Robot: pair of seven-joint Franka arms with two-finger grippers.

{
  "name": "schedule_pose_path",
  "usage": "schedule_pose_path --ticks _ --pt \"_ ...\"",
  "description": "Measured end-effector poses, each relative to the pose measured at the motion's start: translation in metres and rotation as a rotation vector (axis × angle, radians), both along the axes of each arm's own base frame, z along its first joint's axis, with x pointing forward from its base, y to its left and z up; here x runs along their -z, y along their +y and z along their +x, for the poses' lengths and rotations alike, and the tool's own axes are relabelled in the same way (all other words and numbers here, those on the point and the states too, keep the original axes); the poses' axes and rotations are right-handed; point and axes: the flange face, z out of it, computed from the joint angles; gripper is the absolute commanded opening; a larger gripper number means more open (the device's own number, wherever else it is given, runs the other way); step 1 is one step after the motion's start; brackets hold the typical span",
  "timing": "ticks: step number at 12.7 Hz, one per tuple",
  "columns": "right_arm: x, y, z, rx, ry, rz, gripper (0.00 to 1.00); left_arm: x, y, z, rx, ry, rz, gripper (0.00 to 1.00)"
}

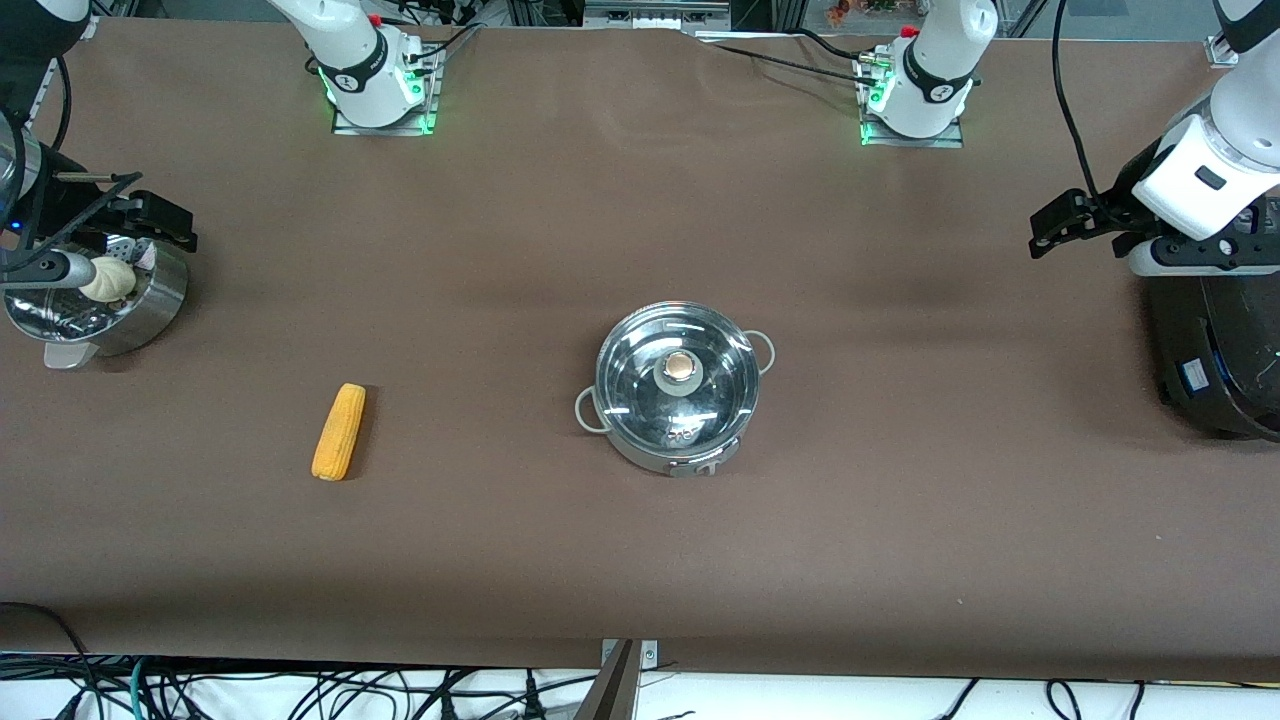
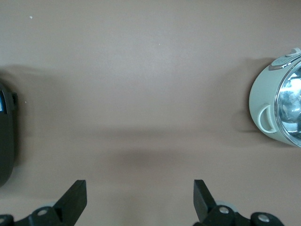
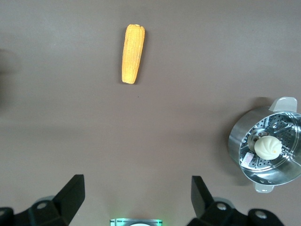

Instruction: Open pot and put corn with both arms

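The shiny steel pot (image 1: 676, 400) stands mid-table with its glass lid and knob (image 1: 680, 368) on; its side also shows in the left wrist view (image 2: 265, 106). The yellow-orange corn (image 1: 339, 432) (image 3: 132, 53) lies bare on the brown table toward the right arm's end, slightly nearer the front camera than the pot. My left gripper (image 1: 1060, 225) (image 2: 139, 197) hangs open and empty at the left arm's end, beside the black cooker. My right gripper (image 1: 160, 222) (image 3: 138, 197) hangs open and empty high above the table, well clear of the steamer basket.
A steel steamer basket (image 1: 150, 300) (image 3: 244, 146) holding a white bun (image 1: 108, 279) (image 3: 267, 147) stands at the right arm's end. A large black cooker (image 1: 1215, 350) (image 2: 5, 136) stands at the left arm's end. Both arm bases (image 1: 375, 75) sit along the table's top edge.
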Motion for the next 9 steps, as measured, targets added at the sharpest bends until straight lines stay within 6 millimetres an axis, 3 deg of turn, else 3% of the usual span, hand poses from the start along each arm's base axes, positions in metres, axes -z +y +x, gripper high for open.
schedule_pose_path --ticks 9 --pt "-0.0001 0.0 0.0001 0.0 -0.001 0.0 1.0 0.0004 -0.003 0.0015 0.015 0.014 0.002 1.0"
